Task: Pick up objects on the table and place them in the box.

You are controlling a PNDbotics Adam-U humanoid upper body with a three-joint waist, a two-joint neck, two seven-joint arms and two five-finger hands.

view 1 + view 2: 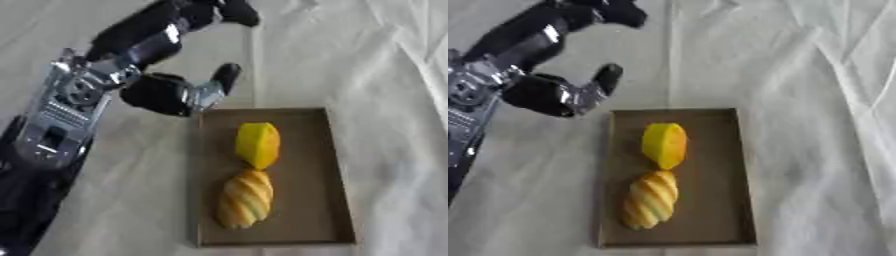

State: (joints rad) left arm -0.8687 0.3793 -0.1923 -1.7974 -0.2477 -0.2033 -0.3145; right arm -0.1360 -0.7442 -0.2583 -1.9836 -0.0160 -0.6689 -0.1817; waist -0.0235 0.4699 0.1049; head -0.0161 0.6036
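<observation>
Nearest, at the front of the shallow brown box (341, 200): a golden-brown bread loaf (245, 199) with slanted ridges across its top, lying lengthwise and leaning a little to one side. Just beyond it, tip to tip — a smooth yellow fruit (258, 144), mango-like, pointed toward the loaf and touching or nearly touching it. Both inside the box, left of its middle, well clear of the side walls. No readable writing or brand on box, loaf or fruit.

Beneath everything, a desk (815, 100) draped in pale, creased cloth.

Farther back and to the left, beyond the box's far-left corner: the left robot hand (162, 94), black with silver joints, raised above the cloth and outside the box. Released — fingers spread and extended up toward the far edge, thumb sticking out toward the box corner, nothing held. Fruit and loaf both lying nearer and to the right of that palm, apart from it. Black forearm running down the left edge.
</observation>
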